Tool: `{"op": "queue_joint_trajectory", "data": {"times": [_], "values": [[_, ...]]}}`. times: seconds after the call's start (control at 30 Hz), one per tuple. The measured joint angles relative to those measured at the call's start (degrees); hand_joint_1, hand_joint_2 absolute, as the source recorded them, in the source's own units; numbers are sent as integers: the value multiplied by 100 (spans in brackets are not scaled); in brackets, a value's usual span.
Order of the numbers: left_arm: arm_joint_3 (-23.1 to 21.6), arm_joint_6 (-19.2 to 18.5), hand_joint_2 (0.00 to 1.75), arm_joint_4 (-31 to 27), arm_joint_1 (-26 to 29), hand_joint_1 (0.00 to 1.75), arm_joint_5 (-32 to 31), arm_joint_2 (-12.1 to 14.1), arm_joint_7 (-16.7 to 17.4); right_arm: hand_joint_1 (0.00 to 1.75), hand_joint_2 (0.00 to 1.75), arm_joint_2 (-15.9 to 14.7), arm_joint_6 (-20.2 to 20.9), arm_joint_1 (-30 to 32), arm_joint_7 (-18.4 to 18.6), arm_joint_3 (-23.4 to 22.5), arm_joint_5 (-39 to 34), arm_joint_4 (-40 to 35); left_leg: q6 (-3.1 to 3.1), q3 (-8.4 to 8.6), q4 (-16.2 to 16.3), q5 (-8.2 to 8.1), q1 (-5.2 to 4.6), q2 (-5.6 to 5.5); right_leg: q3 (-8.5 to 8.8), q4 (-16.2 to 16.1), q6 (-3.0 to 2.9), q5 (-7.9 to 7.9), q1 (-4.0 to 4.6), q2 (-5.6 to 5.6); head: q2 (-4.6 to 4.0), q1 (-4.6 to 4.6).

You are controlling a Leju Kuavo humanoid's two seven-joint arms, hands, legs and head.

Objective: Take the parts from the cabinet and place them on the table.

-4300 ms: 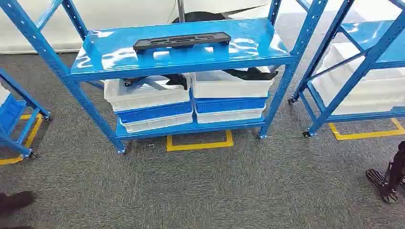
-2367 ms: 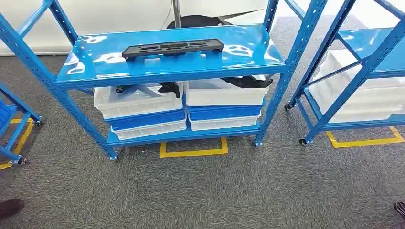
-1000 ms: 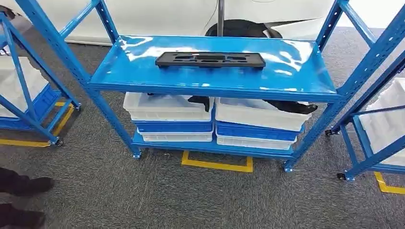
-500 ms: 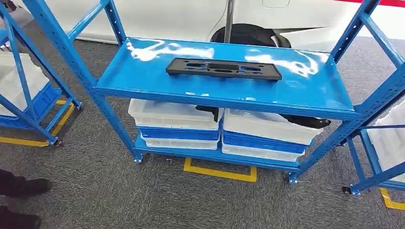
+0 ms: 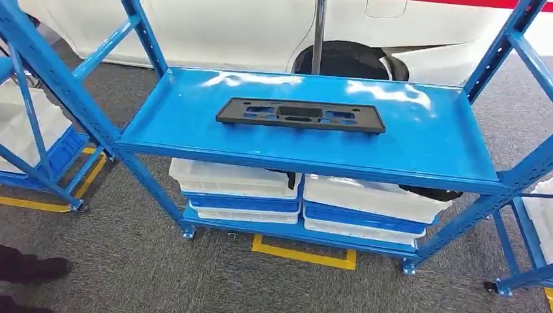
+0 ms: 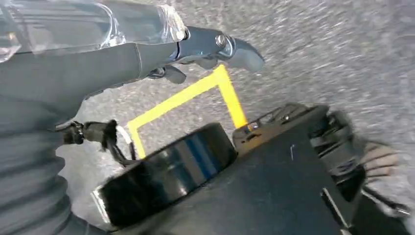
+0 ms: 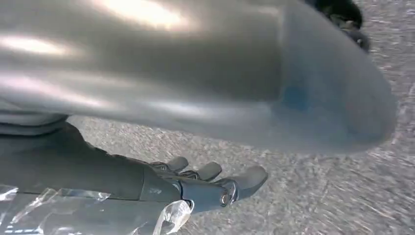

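Big blue cabinet [image 5: 163,140] dead centre in the head view, open shelving on wheels, parked on grey carpet [image 5: 130,267] with a yellow tape outline [image 5: 304,255] under its front edge. White car body [image 5: 215,29] and a dark tyre [image 5: 349,62] right behind it. Two more blue racks either side, the left one [image 5: 39,130] holding white and blue bins. Bottom shelf of the middle cabinet packed with stacked white crates [image 5: 231,179] and blue crates [image 5: 362,216], something black poking out of the right-hand white crate [image 5: 432,193], too shaded to say what, maybe another part. Up on the top shelf [image 5: 424,140], lying flat and roughly central, slightly toward the back: the long black part [image 5: 300,115] with cutouts along it, nothing touching it. Dark shoes [image 5: 29,268] at the lower left edge, a person standing nearby. Left hand [image 6: 215,49] seen from its wrist camera, hanging over the carpet, fingers loosely extended and apart, holding nothing. Right hand [image 7: 210,183] same story, fingers spread a bit over the carpet, nothing in it.
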Motion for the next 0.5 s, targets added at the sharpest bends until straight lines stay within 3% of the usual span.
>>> {"op": "queue_joint_trajectory", "data": {"times": [0.03,0.07,0.1,0.13,0.2,0.27,0.3,0.37,0.4,0.43,0.5], "values": [[2,4,175,0,-16,0,0,0,0,0,0,2,-68,10,0,-7,-24,0,3,-165,104,-177,0,0,73,0,0,-63,0,0,0,-2],[4,4,175,0,-23,0,7,0,0,0,0,2,-123,17,0,-18,-59,0,19,-221,-7,-206,-2,0,160,0,1,-127,1,9,0,-7],[4,9,175,0,-24,0,7,0,0,0,0,2,-164,19,-2,-33,-68,0,27,-200,-309,-50,-9,1,258,0,7,-193,3,19,0,-7],[4,9,175,0,-19,0,9,0,2,0,0,2,-194,17,-9,-46,-72,0,67,-158,-699,271,-25,6,346,-1,15,-254,6,20,2,-11],[4,9,175,0,-2,0,13,0,7,0,0,15,-256,50,-11,-55,-107,0,205,-144,-1465,1362,-88,51,473,-13,43,-358,12,21,0,-2],[6,2,175,0,-15,0,17,-7,15,0,0,15,-297,21,-26,-72,-114,0,142,-12,-1625,1363,-106,50,526,-69,70,-458,67,73,0,4],[6,2,175,0,-11,0,17,-7,17,0,0,13,-308,22,-26,-94,-120,0,166,-13,-1642,1344,-101,55,575,-58,92,-422,51,74,2,11],[6,-4,175,0,-2,0,15,-13,20,0,0,15,-317,21,-24,-124,-118,0,237,158,-1708,1318,-56,54,569,62,132,-434,36,58,2,13],[6,-20,175,0,2,0,15,-17,22,0,0,15,-326,20,-26,-136,-118,0,277,239,-1727,1293,-43,64,418,404,158,-458,36,50,0,9],[6,-33,175,0,1,0,13,-15,26,0,0,15,-339,20,-24,-135,-118,0,321,270,-1728,1265,-31,69,156,828,183,-574,32,51,0,13],[6,-92,175,0,7,0,13,-17,42,0,0,15,-389,28,0,-140,-120,0,347,326,-1728,1191,-15,58,-431,1638,233,-950,8,50,0,9]]}}
